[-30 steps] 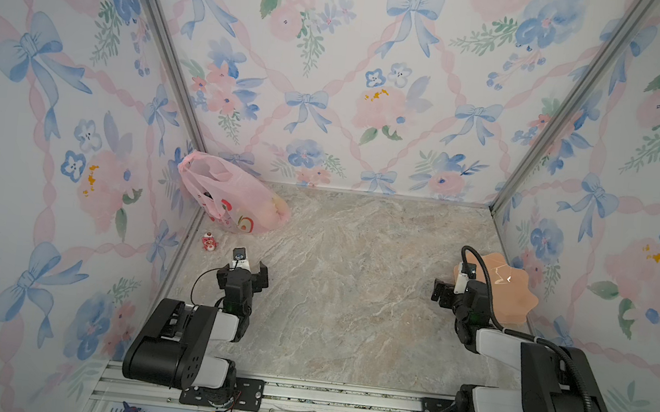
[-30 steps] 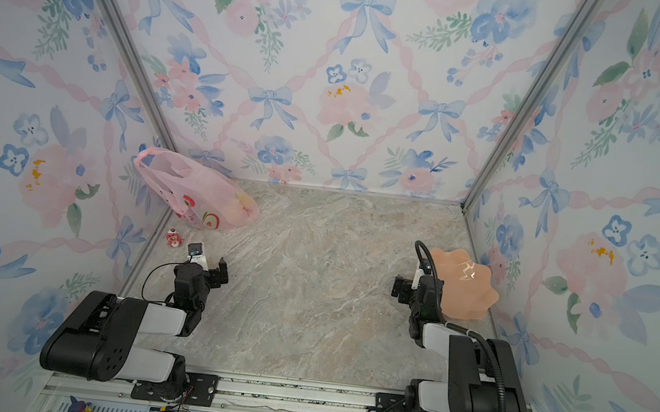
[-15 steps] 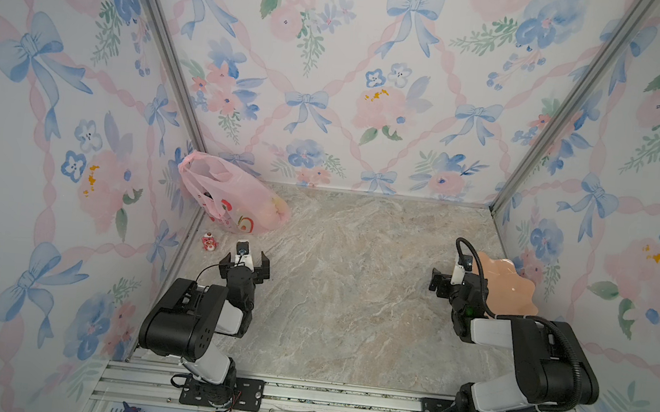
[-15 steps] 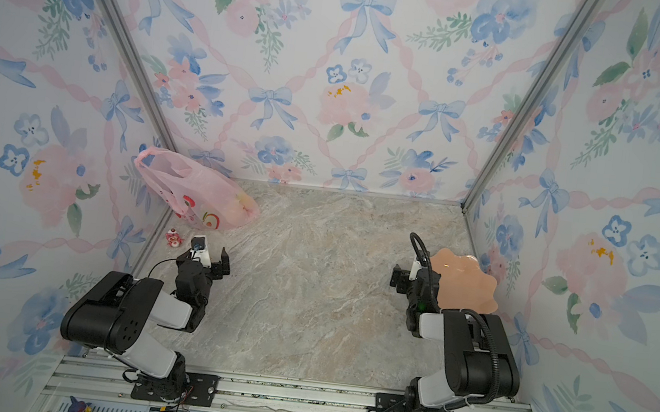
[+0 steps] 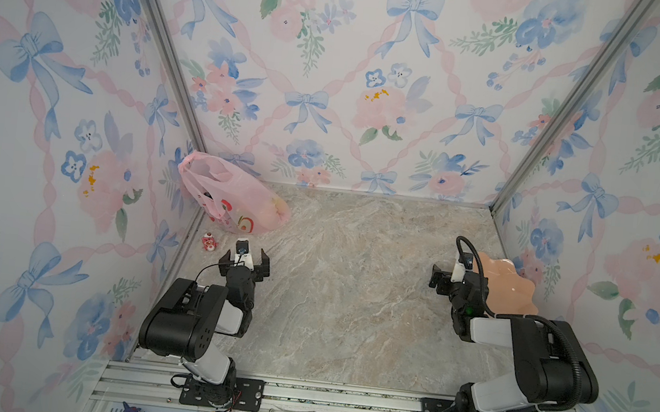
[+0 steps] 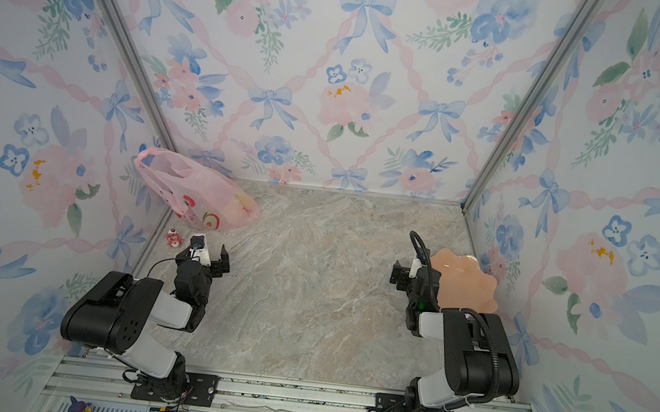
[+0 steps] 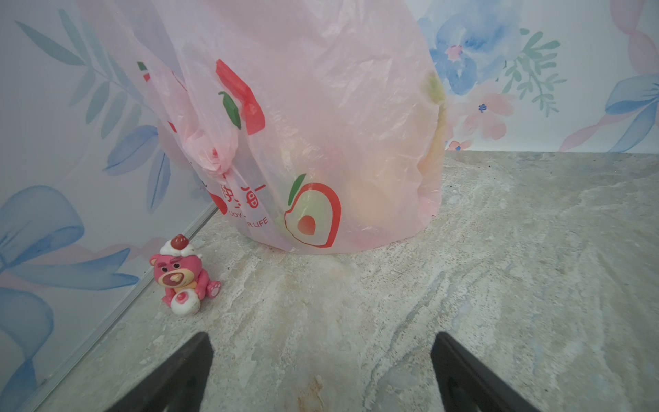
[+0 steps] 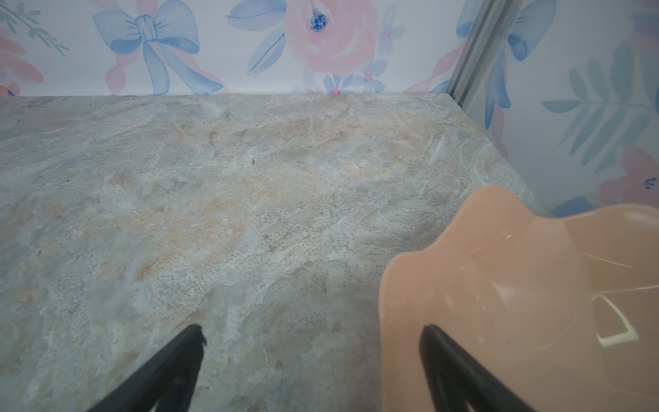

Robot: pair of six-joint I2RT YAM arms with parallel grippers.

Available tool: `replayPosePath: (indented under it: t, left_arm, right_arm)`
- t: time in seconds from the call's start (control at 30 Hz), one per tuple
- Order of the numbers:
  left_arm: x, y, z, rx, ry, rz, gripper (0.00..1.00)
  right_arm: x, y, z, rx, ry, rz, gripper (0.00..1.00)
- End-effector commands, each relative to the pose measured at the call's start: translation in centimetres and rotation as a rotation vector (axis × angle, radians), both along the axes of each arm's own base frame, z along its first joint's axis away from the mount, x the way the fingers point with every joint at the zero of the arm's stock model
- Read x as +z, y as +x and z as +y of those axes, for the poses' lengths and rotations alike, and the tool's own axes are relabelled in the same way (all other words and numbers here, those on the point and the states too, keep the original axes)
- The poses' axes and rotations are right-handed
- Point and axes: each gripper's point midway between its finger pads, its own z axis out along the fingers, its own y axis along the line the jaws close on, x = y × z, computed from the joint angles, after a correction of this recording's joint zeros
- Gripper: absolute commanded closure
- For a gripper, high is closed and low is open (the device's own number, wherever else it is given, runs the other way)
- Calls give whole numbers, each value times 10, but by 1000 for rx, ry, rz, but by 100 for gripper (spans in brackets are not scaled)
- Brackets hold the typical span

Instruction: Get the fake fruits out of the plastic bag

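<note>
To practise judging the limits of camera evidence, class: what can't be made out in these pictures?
Fake fruits: left wrist view, only pale blurs through the plastic bag; number unclear.
Plate: right wrist view, cut off by the frame edge; both top views, partly behind the right arm.
Figurine: both top views, too small for detail.

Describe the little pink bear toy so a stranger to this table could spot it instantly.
Start where the left wall meets the marble tabletop. The pink plastic bag leans there near the far corner, and the bear figurine sits just on the robot's side of it, beside the wall. It is tiny, solid and deep pink with a white cap and cherry, unlike the big translucent bag.
</note>
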Motion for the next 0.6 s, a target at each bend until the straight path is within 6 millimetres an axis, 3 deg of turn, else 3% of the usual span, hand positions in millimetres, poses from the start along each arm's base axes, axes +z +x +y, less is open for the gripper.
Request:
replayPosePath:
  t: [0.0,0.2,0.3,0.4,0.57]
  left_arm:
    - [9,5,-5,-18,16,-33,2]
    - [33,-9,-7,27,68,-90,2]
    - [53,-11,-22,7,131,-112,2]
    - [79,-19,-23,79,107,-179,2]
    - [109,-16,-19,173,-69,-131,2]
  right_arm:
    - [9,7,5,16,-24,-35,3]
    - [21,0,21,89,-53,-68,3]
    - [33,-7,24,88,-73,-94,3]
    - [50,-16,32,102,-108,-130,3]
    - [105,-34,45,138,-22,-212,3]
